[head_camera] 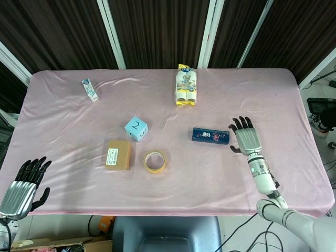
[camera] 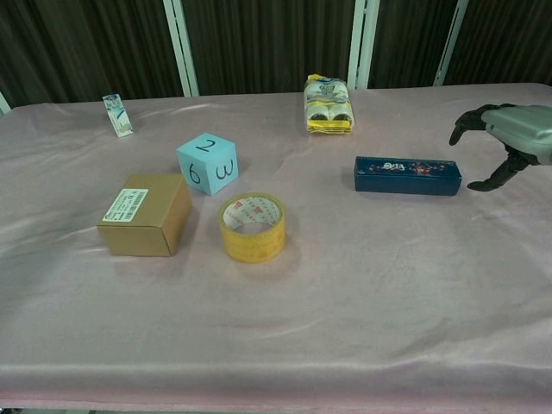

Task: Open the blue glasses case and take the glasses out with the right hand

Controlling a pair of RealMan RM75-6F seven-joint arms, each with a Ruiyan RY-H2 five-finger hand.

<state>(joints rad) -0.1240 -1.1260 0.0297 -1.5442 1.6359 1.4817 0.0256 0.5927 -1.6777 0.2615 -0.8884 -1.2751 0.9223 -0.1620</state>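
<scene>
Head view: right hand (head_camera: 245,137) sat just beside the right end of the blue glasses case (head_camera: 210,136), fingers spread wide, holding nothing, not touching it. Case lay shut, flat on the pink cloth (head_camera: 79,126), approx. mid-table, right of the tape roll (head_camera: 155,161). Left hand (head_camera: 23,187) rested at the near left table edge, fingers apart, empty.

Chest view: right hand (camera: 509,138) hovered above table level near the case (camera: 407,175), thumb and fingers arched apart. Risk, imo: the case looked light and unbraced, so a one-sided push could slide or spin it on the cloth w/o opening the lid.
</scene>
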